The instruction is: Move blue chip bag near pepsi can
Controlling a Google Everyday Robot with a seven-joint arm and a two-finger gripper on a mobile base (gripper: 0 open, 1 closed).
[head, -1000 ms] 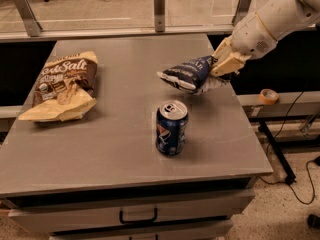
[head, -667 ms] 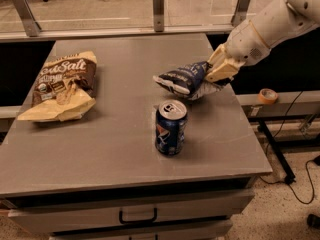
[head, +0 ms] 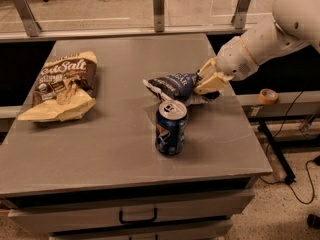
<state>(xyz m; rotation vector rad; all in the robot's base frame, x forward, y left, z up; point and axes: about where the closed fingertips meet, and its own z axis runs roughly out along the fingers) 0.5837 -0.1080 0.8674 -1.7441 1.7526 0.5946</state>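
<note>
The pepsi can [head: 170, 128] stands upright on the grey table [head: 120, 154], towards the front and a little right of the middle, with its silver top and pull tab facing up. Just behind the can, and slightly to its right, is the blue chip bag [head: 169, 85]. The bag lies roughly level, with its long side running left to right. Its crumpled left end pokes out past the can's left side, and its right end reaches into the gripper [head: 202, 83]. From this view the bag's lower edge sits right behind the can's rim, so I cannot tell whether the two touch or whether the bag rests fully on the table.

The gripper is behind and to the right of the can, low over the table. Its cream fingers [head: 210, 87] are opening at the bag's right end, letting go of the foil. The white arm [head: 265, 39] slopes up and away from the can to the upper right corner.

Well to the left of the can, near the table's left edge, a larger brown chip bag [head: 62, 86] lies flat. A roll of tape [head: 268, 95] sits off the table on a ledge, far to the right of the can. A drawer handle [head: 137, 216] shows below the can on the table's front.
</note>
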